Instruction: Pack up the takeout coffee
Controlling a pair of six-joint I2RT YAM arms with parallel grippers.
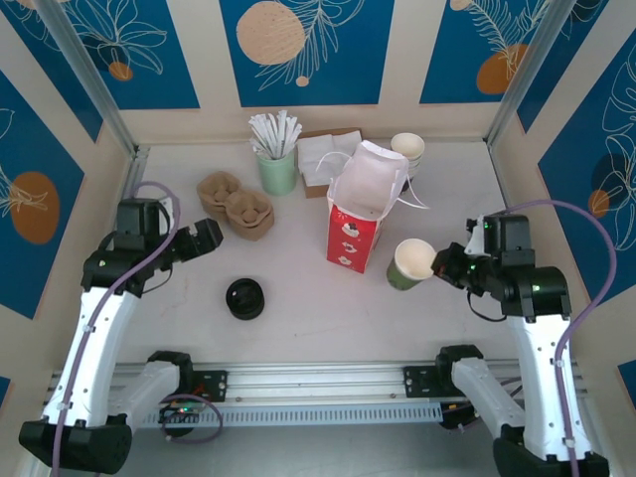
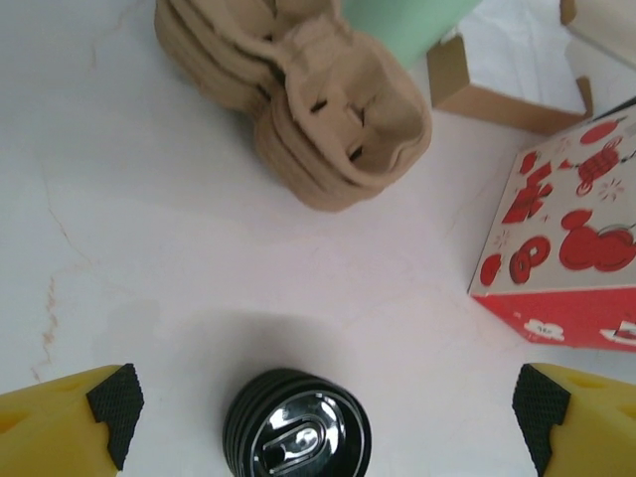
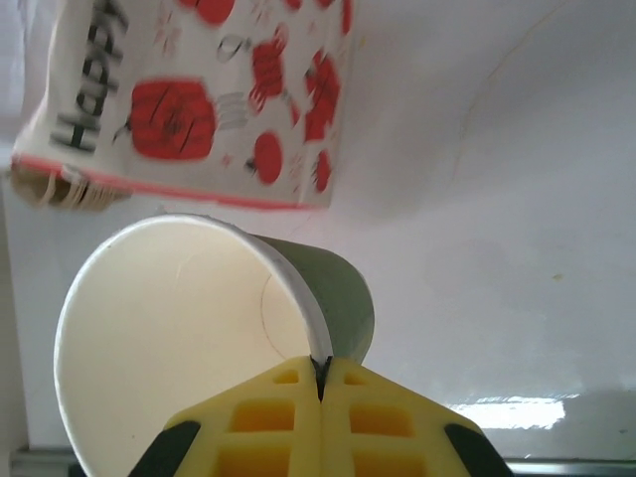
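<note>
- Now the takeout coffee [image 1: 409, 263] [image 3: 338, 288] is held just to the right of the red bag [image 1: 353, 238] [image 3: 199, 99]. It is tilted, with its open white mouth turned away from the bag. The cup has no lid on it, and its dark green side shows below the rim.
- The right hand [image 1: 442, 263] [image 3: 320, 363] is on the far side of the cup from the bag. Its yellow fingers are pressed together on the cup's rim, pinching the paper wall between them.
- Whether the cup's base touches the table [image 1: 328, 308] cannot be told.
- The red bag stands upright with its top open and its white handles loose.
- A black round piece [image 1: 244, 298] [image 2: 296, 432], ribbed and with a shiny middle, lies flat on the table well to the left of the bag and nearer the arms.
- The left hand [image 1: 204, 238] [image 2: 328, 407] is further left of the bag. Its fingers are spread wide with nothing between them, and in the left wrist view the black piece lies below the gap.
- A stack of brown pulp cup carriers [image 1: 236, 206] [image 2: 308, 109] lies left of the bag and a little behind it.
- A mint cup of white sticks [image 1: 278, 171] stands behind the bag to the left.
- Stacked white cups [image 1: 407, 149] stand behind the bag to the right.
</note>
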